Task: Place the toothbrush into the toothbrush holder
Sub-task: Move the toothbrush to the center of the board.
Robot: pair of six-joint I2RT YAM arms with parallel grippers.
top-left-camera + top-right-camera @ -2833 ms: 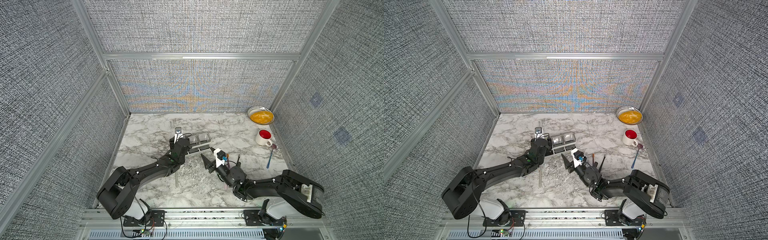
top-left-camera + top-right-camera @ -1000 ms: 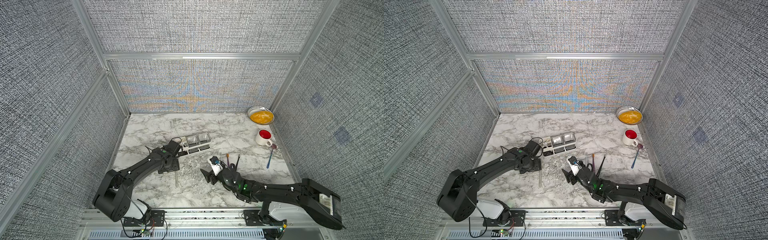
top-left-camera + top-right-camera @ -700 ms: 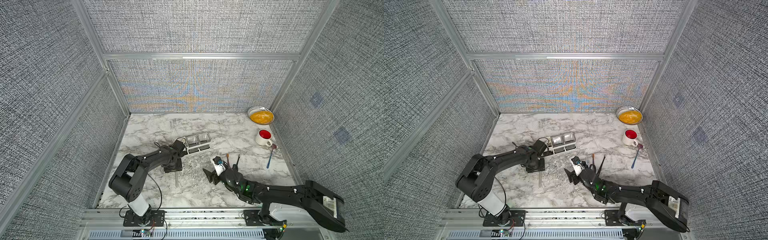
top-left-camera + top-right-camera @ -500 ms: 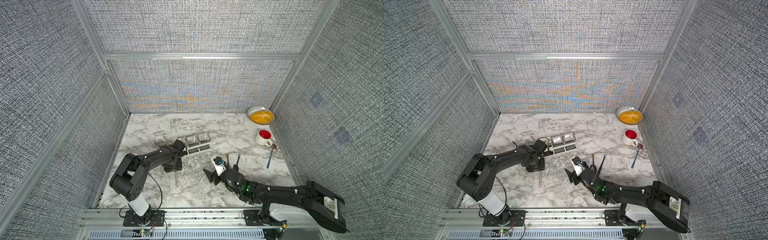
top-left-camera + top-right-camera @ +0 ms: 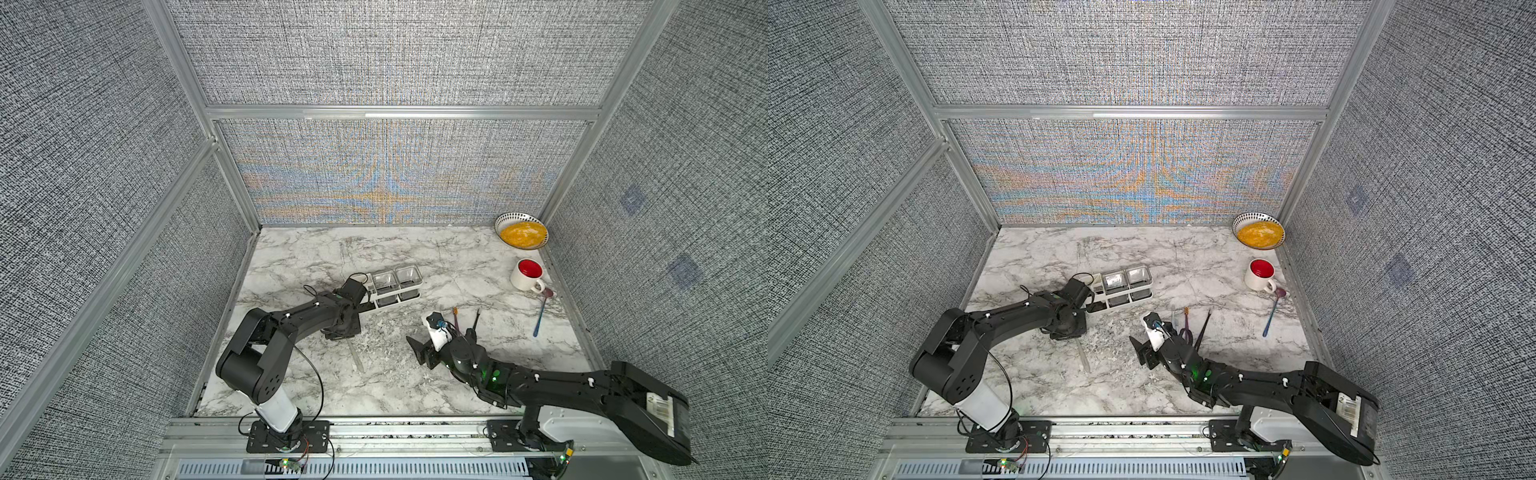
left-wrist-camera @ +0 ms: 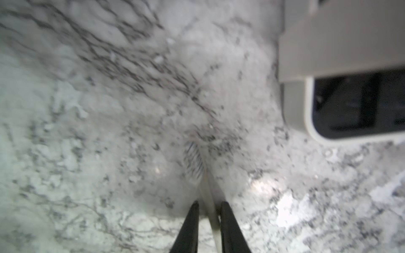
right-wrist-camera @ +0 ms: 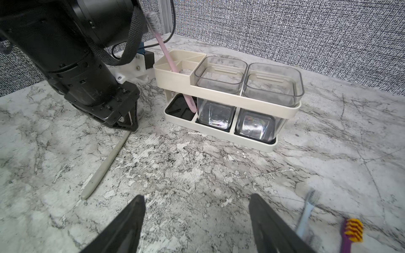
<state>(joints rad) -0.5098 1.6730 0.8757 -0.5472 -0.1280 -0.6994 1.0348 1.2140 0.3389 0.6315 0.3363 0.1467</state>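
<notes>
The left pincer (image 6: 209, 203) is down on the table (image 5: 415, 257) now, and its two fingers have come together on the thin neck of the white brush (image 6: 203, 181). A second ago those fingers stood wide apart. Now they press close on the brush from both sides. A little before that, this pincer was up at the holder (image 7: 219, 92). The white brush has turned a little. It lies flat in nearly the same spot, with its bristles poking out just past the fingertips and its long handle trailing out behind the pincer. The holder sits near, just ahead of the fingertips and off to one side, not touching them. A pink brush (image 7: 163, 46) stands leaning in the holder's end part, the end closest to the left pincer. The right pincer (image 7: 196, 197) has pulled back from the holder since then and has stayed put for the last second. Its fingers are spread wide and hold nothing. A blue brush (image 7: 306, 212) and a purple brush (image 7: 350, 234) lie flat just beside it.
</notes>
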